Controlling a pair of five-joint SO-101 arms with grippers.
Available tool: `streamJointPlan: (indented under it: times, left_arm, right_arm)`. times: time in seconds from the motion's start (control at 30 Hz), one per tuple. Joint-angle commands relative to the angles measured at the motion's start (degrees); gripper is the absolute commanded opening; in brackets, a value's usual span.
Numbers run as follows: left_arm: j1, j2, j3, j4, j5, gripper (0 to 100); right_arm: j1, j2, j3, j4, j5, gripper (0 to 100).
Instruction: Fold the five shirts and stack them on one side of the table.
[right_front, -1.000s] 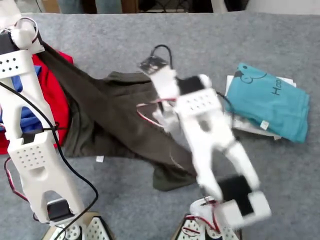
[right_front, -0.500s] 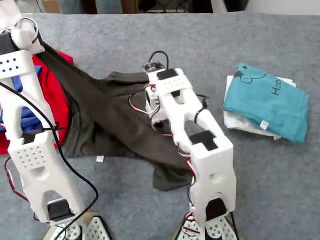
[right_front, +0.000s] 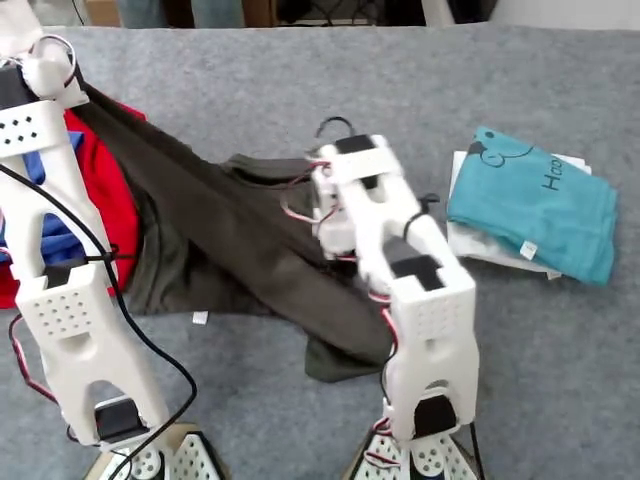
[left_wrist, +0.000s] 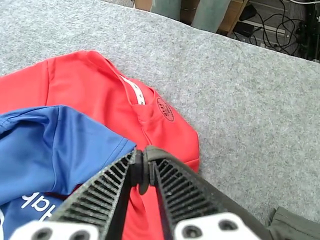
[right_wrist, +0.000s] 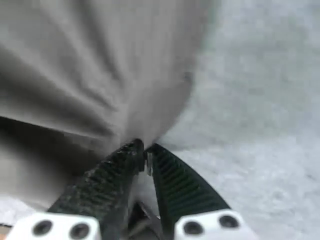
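On grey felt (right_front: 300, 80), rumpled olive shirt (right_front: 220, 240).

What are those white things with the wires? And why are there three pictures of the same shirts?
The white things are two robot arms, a left arm and a right arm, standing at a grey table. One picture looks down on the table from above. The other two come from small cameras on each arm's wrist, so you see the black fingers close up. A dark green shirt lies crumpled in the middle. Both arms hold it. The left fingers pinch one edge, lifted above a blue shirt that lies on a red shirt. The right fingers pinch another part. On the other side of the table, a folded teal shirt sits on a folded white shirt.
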Motion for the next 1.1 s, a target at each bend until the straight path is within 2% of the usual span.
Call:
streamJointPlan:
  times: [0.0,0.3,0.43,0.5,0.57,0.67,0.8,0.93,1.07]
  left_arm:
    - [-0.9,-0.8,-2.4,-1.1,-0.5,3]
    - [-0.7,-0.8,-2.3,-1.1,-2.9,3]
    - [-0.7,-0.8,-2.3,-1.1,-2.9,3]
    - [-0.7,-0.8,-2.3,-1.1,-2.9,3]
    - [-0.8,-0.8,-2.3,-1.1,-2.9,3]
    - [-0.8,-0.8,-2.3,-1.1,-2.9,3]
    - [-0.8,-0.8,-2.3,-1.1,-2.9,3]
    - [-0.9,-0.8,-2.4,-1.1,-2.9,3]
    - [-0.9,-0.8,-2.4,-1.1,-2.9,3]
  right_arm:
    - [5.4,-7.1,2.3,1.0,3.4,1.5]
    - [5.1,-17.5,20.3,-0.3,16.9,1.5]
    - [4.7,-21.7,21.1,-2.8,17.2,1.5]
    - [3.2,-23.3,18.2,-5.4,14.2,1.7]
    - [1.8,-23.8,14.7,-7.8,6.0,5.7]
    - [-1.5,-23.4,10.6,-11.8,-4.3,21.7]
    - [-6.4,-19.2,6.0,-17.2,-12.1,41.3]
    - [-10.0,-11.8,0.3,-18.1,-17.0,43.0]
    - [-10.1,-0.5,-6.1,-18.2,-17.7,42.0]
